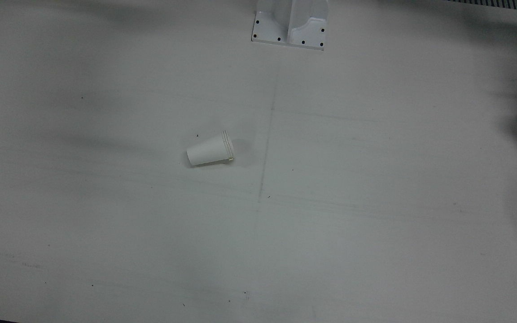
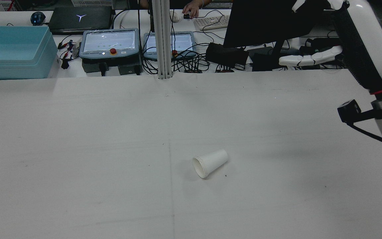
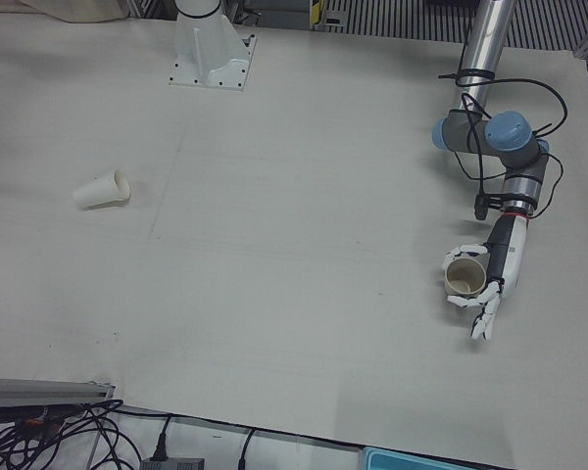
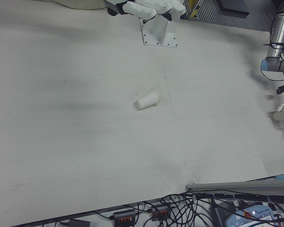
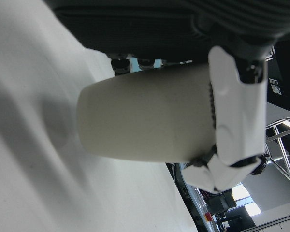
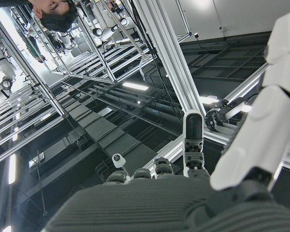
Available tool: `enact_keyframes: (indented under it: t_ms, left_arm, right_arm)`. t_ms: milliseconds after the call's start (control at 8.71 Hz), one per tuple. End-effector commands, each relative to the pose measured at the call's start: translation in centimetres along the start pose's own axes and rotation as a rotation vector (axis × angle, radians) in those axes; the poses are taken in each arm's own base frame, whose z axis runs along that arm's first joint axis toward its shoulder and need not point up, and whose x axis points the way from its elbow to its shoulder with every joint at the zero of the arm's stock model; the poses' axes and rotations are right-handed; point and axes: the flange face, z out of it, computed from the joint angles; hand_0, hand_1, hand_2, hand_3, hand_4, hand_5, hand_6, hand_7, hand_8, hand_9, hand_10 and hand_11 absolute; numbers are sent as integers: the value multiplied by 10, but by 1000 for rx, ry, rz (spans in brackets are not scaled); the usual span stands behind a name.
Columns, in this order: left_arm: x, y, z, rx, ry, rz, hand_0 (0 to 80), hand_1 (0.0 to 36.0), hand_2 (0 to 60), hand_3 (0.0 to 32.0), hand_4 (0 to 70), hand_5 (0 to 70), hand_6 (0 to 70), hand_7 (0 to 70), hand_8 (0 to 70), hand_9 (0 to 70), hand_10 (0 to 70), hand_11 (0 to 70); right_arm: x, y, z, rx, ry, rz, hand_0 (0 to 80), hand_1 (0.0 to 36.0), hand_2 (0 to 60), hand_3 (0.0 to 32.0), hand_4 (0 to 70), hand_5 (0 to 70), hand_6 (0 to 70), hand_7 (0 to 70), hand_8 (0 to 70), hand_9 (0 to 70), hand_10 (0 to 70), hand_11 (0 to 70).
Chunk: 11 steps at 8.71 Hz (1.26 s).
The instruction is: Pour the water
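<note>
While the left hand (image 3: pixel 477 284) holds a paper cup (image 3: pixel 464 275) over the robot's left side of the worktop (image 3: pixel 304 215), its fingers are wrapped around the cup wall and clamped on it. The left-front view shows the cup mouth facing up and toward the camera, roughly upright, which is the attitude needed to keep any contents in until the pour; whether it holds water cannot be told from these pictures. The left hand view confirms the grasp: a white finger (image 5: pixel 237 121) lies across the cup body near the rim end, and the base end is free.

A second paper cup, the fallen cup (image 1: pixel 210 149), lies on its side near the middle of the worktop, mouth toward the centre seam line (image 1: pixel 267 134), well apart from the held cup. In this attitude it cannot receive a pour; as a judgement, it must be set upright first, and that job falls to the right hand because the cup lies on that arm's half.

The right hand (image 4: pixel 146 8) is raised above the worktop near the pedestal base (image 4: pixel 159 29), holding nothing, fingers spread and extended. Its camera looks up at ceiling framework, consistent with a parked, lifted pose clear of the work area.

The light cup will roll or skid if touched off-centre.
</note>
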Motion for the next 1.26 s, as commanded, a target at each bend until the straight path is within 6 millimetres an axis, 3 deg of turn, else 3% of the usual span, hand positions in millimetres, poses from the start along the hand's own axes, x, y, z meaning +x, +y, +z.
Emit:
enact_keyframes:
  t_ms: [0,115,230,574,1148]
  left_arm:
    - [-3,-17,-12,4,-1,-5,571,292,420,0,283,109,60,81,7,16,62,115]
    - [-3,-24,-25,6,-3,-4,573,284,356,0,237,67,46,64,0,2,54,105]
    - [-2,-30,-33,7,0,-5,580,296,352,0,175,46,29,49,0,0,44,93]
    - [2,-43,-51,41,35,-84,584,300,360,0,176,57,31,51,0,0,47,98]
    - [8,-51,-56,15,121,-151,594,313,376,0,171,62,29,52,0,0,60,117]
  right_arm:
    - [-2,1,0,-1,-4,5,450,109,140,0,129,480,47,77,0,9,3,13]
    - [-3,0,0,0,-5,4,450,110,144,0,129,481,48,78,0,9,3,14]
    - [-2,1,0,-1,-4,5,451,110,140,0,130,483,48,78,0,9,2,13]
    - [-4,1,0,-1,-6,7,452,110,139,0,130,483,48,78,0,8,2,12]
    - [-7,0,0,0,-11,10,452,111,143,0,130,483,48,78,0,9,3,14]
